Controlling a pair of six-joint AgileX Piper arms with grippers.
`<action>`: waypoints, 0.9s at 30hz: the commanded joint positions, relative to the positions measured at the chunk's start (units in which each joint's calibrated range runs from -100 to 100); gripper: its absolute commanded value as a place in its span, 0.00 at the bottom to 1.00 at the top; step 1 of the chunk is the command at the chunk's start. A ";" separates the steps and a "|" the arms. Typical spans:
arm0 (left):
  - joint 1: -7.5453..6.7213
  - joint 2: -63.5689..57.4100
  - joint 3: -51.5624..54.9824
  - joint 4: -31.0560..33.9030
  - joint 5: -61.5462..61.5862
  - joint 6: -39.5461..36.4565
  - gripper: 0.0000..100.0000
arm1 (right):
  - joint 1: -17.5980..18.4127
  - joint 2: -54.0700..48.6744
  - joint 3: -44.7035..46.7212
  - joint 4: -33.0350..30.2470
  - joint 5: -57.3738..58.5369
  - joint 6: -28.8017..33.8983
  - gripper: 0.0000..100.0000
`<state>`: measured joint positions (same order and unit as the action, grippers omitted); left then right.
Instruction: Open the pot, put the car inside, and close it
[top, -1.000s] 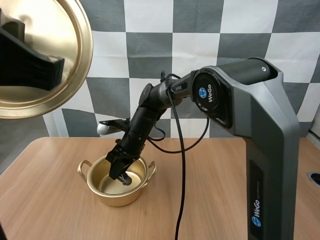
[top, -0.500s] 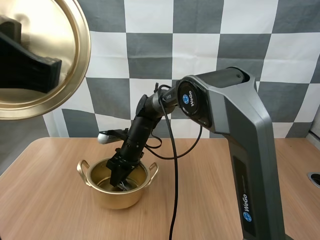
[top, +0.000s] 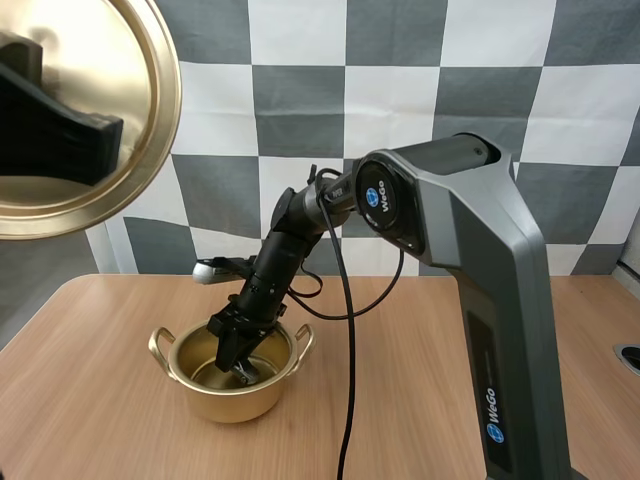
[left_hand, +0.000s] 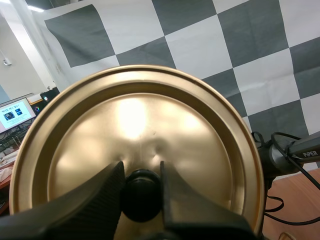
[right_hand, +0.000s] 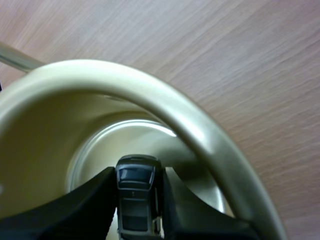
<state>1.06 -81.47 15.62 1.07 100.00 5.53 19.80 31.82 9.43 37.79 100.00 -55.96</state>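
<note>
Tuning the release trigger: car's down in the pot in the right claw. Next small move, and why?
Probably open the right claw: it pinches the car low inside the pot, near its bottom. The left claw holds the lid aloft.

My right claw (right_hand: 138, 176) sits down inside the pot (right_hand: 197, 131), gripping the dark car (right_hand: 136, 200) from both sides over the pot's shiny bottom. Past the rim I see the wooden worktop (right_hand: 235, 55).
</note>
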 joint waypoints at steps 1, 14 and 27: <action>0.01 -0.05 0.00 -0.04 0.00 0.01 0.00 | -0.01 -0.16 0.03 -0.04 0.00 0.05 0.00; 0.01 -0.05 0.00 -0.04 0.00 0.01 0.00 | -0.01 -2.95 0.03 3.29 0.00 -0.45 0.76; 0.01 -0.05 0.00 -0.04 0.00 0.01 0.00 | -0.01 -8.52 0.03 8.58 0.00 -0.17 0.83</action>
<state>1.06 -81.47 15.62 1.07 100.00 5.53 19.80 23.30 9.43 46.48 99.94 -56.13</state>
